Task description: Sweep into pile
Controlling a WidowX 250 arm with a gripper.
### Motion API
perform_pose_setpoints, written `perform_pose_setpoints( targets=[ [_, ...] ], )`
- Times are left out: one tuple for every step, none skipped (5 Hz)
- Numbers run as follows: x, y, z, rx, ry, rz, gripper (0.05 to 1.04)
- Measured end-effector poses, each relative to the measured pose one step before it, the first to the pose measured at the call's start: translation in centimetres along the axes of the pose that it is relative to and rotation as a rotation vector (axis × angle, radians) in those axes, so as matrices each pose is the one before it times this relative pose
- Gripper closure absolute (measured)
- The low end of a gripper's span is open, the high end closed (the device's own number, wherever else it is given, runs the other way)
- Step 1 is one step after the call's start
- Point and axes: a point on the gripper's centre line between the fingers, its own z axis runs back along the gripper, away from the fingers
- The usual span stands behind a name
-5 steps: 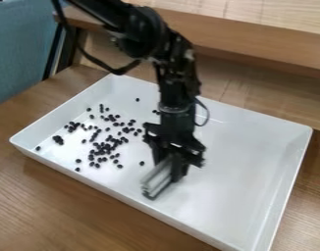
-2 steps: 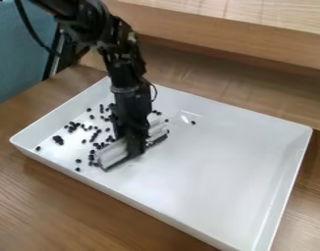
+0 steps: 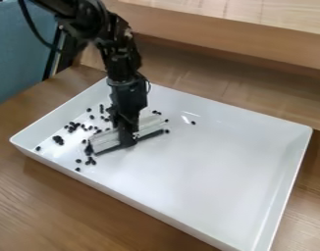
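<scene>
- The white tray [image 3: 215, 169] is a rectangular, shallow container with raised, sloping walls and a smooth, glossy floor that carries pale reflections.
- Inside it, small, dark, rounded beans [image 3: 72, 128] lie scattered, mostly over the part of the floor at the left of the view.
- Among them, 1 tight clump [image 3: 58, 140] sits near the tray's left end, and 1 bean [image 3: 38, 148] lies apart, close to the wall.
- More beans gather at the near end of the sweeping bar [image 3: 105, 141]; 2 others lie near the tray's front wall.
- A few beans lie by the bar's far end, and 1 rests farther right on the bare floor.
- The bar is long and straight, with a pale, ridged body and a dark lower edge, set slantwise low inside the tray.
- The black gripper [image 3: 128, 140] points down into the tray, clamped on the bar's middle.
- Beneath the tray is a brown table [image 3: 51, 208] with wood grain; behind it runs a wooden ledge [image 3: 208, 27].
</scene>
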Motion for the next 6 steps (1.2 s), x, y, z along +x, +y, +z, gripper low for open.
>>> perform_pose_setpoints(
  targets=[
    [-0.001,1.57,-0.056,0.0138,-0.0051,0.023,0.685],
    [-0.09,1.135,0.124,0.007,-0.0055,0.031,0.685],
    [-0.301,1.15,-0.068,-0.0059,-0.0053,0.0626,0.685],
    [-0.164,0.728,0.087,0.0038,-0.0068,0.0507,0.685],
    [-0.676,1.002,-0.023,0.005,-0.0016,0.0728,0.685],
    [-0.462,0.856,0.069,0.0017,-0.0043,0.0721,0.685]
  ],
)
